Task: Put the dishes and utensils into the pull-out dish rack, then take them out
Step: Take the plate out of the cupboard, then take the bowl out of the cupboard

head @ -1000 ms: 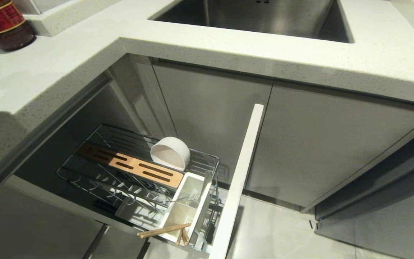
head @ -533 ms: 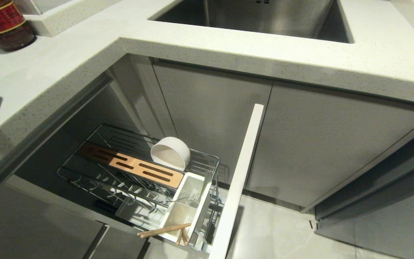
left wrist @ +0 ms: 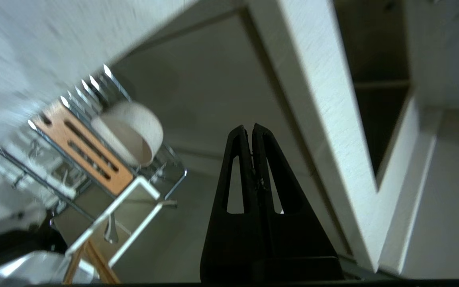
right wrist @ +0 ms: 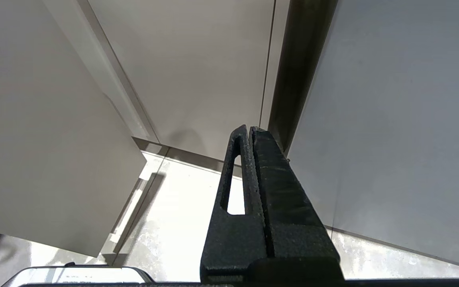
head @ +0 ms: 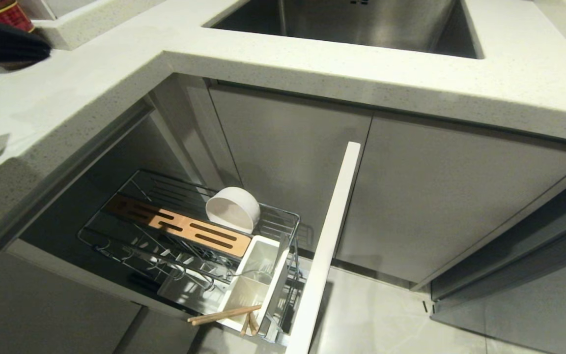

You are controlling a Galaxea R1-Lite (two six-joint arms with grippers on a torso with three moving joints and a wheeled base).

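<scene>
The left hand [left wrist: 252, 126] has its two black fingers pressed together with nothing between them, and it touches nothing; it hangs in the air off to one side of the pulled-out dish rack [left wrist: 94, 207]. In the head view a dark shape at the upper left of the frame, over the tabletop [head: 67, 93], is probably this arm, though too little of it shows to be sure. The right hand [right wrist: 249, 128] is likewise pressed shut and empty, pointing at grey cabinet fronts and pale floor.

The dish rack [head: 283, 219] sits at lower centre of the head view. The bowl [head: 233, 209] lies on its side behind the wooden strip [head: 180, 225]. The chopsticks [head: 224, 314] stick out of the white caddy [head: 256, 282] toward the lower edge, and the fork [head: 258, 269] rests in the caddy.
</scene>
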